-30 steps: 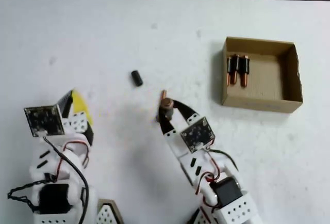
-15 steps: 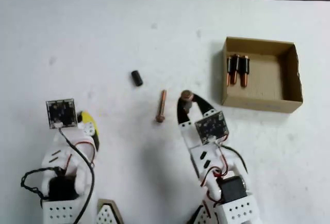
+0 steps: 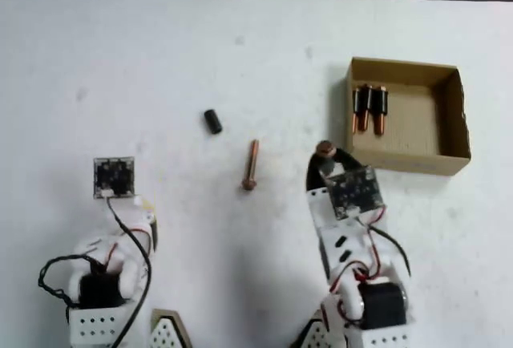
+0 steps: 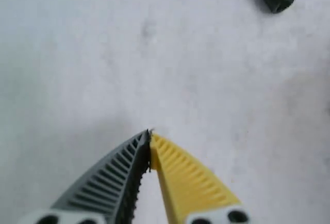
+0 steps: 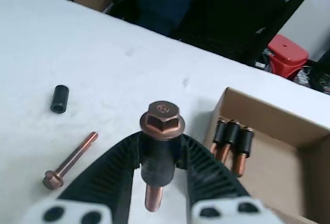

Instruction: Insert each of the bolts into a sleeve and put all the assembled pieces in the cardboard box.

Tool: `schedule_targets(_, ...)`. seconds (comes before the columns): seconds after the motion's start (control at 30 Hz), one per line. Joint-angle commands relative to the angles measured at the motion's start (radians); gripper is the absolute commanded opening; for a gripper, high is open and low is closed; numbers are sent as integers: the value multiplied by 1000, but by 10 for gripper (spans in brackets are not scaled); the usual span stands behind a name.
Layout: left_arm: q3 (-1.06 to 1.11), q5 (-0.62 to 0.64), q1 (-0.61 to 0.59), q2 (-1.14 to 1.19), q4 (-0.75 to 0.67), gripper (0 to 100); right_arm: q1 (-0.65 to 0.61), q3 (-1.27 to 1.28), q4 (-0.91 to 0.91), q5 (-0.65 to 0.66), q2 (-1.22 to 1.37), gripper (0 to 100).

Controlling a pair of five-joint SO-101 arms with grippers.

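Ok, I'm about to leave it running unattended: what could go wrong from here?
The right hand grips the assembled piece by its sleeve only; tilted, the bolt could slide out. Its shank tip hangs below and could catch the near wall of the cardboard box. The three pieces inside lie at the end nearest the hand; a drop may hit them.

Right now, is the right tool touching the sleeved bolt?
Touching. The right wrist view shows the right tool clamped on the sleeved bolt, pressing its black sleeve from both sides with no gap.
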Motion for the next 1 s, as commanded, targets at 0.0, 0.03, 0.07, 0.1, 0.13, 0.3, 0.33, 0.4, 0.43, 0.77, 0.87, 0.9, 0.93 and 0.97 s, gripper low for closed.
schedule_targets(0.0,0,-64,-5,-1,87,22,35,-167,62,15,16,15)
schedule_targets(0.03,0,-77,-5,-1,97,22,42,-201,76,15,42,15)
schedule_targets(0.07,0,-84,-5,-1,106,22,53,-230,82,17,76,15)
schedule_targets(0.1,-2,-86,-5,-1,115,22,65,-259,82,17,120,15)
schedule_targets(0.13,-2,-87,-5,-1,124,22,81,-292,82,17,177,15)
schedule_targets(0.3,-2,-87,-5,-1,166,22,157,-456,38,17,515,16)
schedule_targets(0.33,-2,-84,-5,-1,166,22,174,-483,18,17,582,16)
schedule_targets(0.4,-2,-84,-5,-1,166,22,209,-539,-27,17,711,16)
schedule_targets(0.43,-2,-83,-5,-1,166,22,226,-563,-45,17,773,16)
schedule_targets(0.77,-2,-83,-7,-1,166,22,348,-913,-104,17,1294,16)
schedule_targets(0.87,-2,-83,-7,-1,166,22,358,-1026,-102,17,1448,16)
schedule_targets(0.9,-2,-83,-7,-1,166,22,364,-1063,-99,17,1495,16)
schedule_targets(0.93,-2,-83,-7,-1,166,22,367,-1099,-97,17,1549,16)
schedule_targets(0.97,-2,-83,-7,-1,166,22,369,-1134,-97,17,1598,16)
